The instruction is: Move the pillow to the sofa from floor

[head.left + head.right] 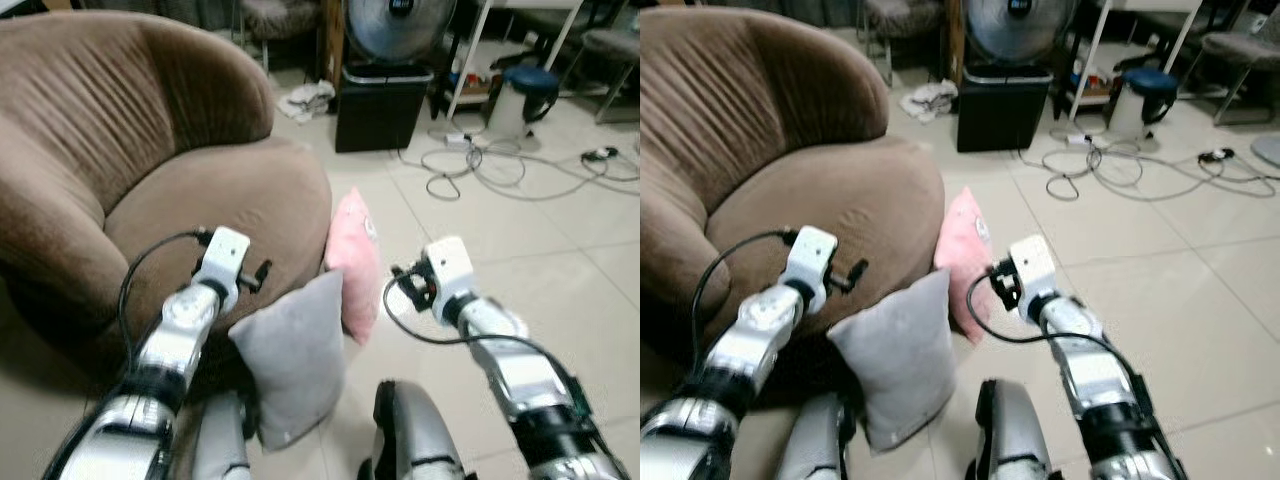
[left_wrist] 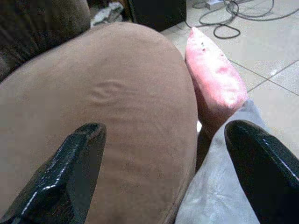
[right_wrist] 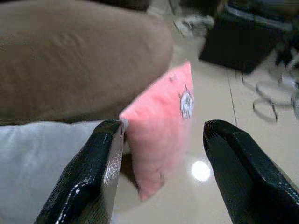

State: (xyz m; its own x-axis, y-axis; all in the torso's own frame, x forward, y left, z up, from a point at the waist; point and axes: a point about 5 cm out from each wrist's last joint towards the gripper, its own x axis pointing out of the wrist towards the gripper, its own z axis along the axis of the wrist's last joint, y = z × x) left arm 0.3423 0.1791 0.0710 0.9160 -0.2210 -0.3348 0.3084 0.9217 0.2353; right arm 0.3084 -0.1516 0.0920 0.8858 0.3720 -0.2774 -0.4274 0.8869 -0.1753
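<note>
A pink pillow (image 1: pixel 352 262) stands on its edge on the tiled floor, leaning against the front of the brown round sofa (image 1: pixel 200 190). A grey pillow (image 1: pixel 292 352) leans against the sofa just nearer to me. My left gripper (image 2: pixel 166 128) is open and hovers over the front edge of the sofa seat, above the grey pillow. My right gripper (image 3: pixel 163 123) is open too, a little to the right of the pink pillow (image 3: pixel 161 126) and pointing at it; nothing is between its fingers.
A black box (image 1: pixel 380 105) with a fan on top stands behind the sofa's right side. Loose cables (image 1: pixel 480 165) lie across the floor at the back right, beside a white jug with a blue lid (image 1: pixel 520 98). A crumpled cloth (image 1: pixel 308 98) lies near the box.
</note>
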